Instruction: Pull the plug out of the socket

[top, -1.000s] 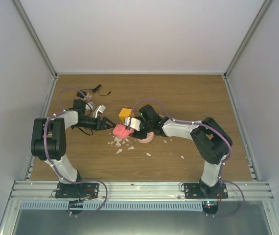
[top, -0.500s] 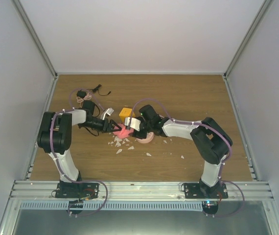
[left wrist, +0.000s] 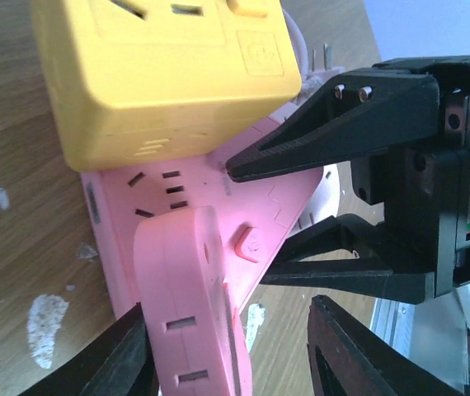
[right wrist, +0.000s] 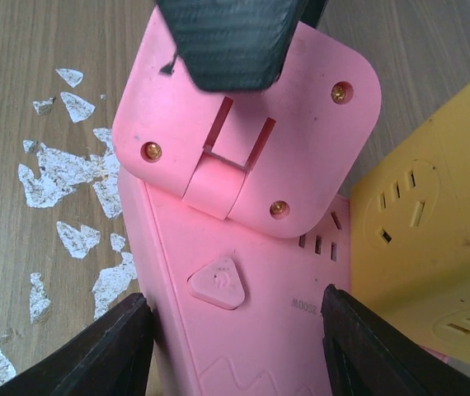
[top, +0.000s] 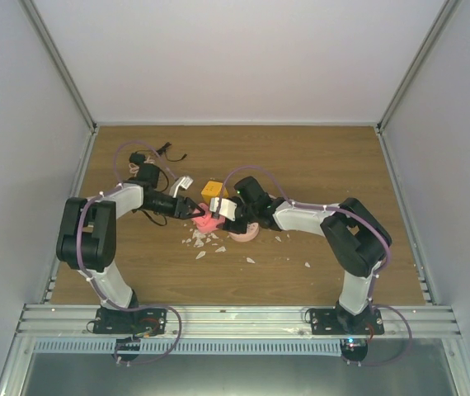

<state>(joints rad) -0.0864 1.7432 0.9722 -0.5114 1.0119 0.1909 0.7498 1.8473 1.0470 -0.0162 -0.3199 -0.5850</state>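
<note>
On the table (top: pixel 317 165), right end effector (right wrist: pixel 233 351) clamps the socket (right wrist: pixel 260 272); left end effector (left wrist: pixel 231 351) straddles its plug (left wrist: pixel 185 289), jaws apart.

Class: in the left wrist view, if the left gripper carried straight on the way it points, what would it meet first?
The small pink plug, which sits between the left gripper's open jaws and is seated on the pink socket. Depth is unclear, but nothing shows nearer.

Yellow cube (top: pixel 212 190), white flakes (top: pixel 201 241) — wooden table (top: pixel 326 157), black cable (top: pixel 169 153)
</note>
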